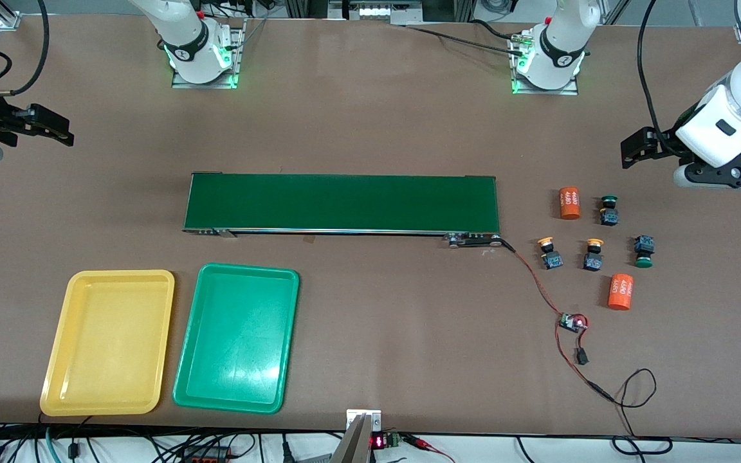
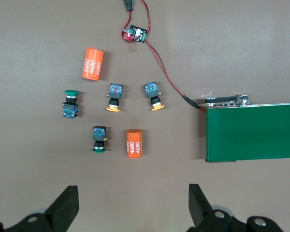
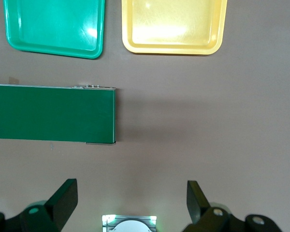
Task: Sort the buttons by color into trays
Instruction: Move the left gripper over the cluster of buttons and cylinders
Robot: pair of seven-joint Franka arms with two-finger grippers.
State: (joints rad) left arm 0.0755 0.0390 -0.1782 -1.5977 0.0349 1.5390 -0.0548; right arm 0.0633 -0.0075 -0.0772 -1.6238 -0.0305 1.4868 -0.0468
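Observation:
Four buttons lie beside the conveyor at the left arm's end of the table: two with yellow caps (image 1: 549,253) (image 1: 593,254) and two with green caps (image 1: 609,210) (image 1: 644,251). The left wrist view shows the yellow pair (image 2: 114,96) (image 2: 153,95) and the green pair (image 2: 70,103) (image 2: 99,138). The yellow tray (image 1: 108,342) and green tray (image 1: 237,337) lie side by side, empty, toward the right arm's end; both show in the right wrist view (image 3: 174,24) (image 3: 55,24). My left gripper (image 1: 631,149) (image 2: 133,208) is open over bare table beside the buttons. My right gripper (image 1: 55,128) (image 3: 133,203) is open and empty over bare table.
A long dark-green conveyor belt (image 1: 341,202) spans the table's middle. Two orange cylinders with white print (image 1: 570,202) (image 1: 620,291) lie among the buttons. A small circuit board (image 1: 573,323) with red and black wires runs from the conveyor's end toward the front edge.

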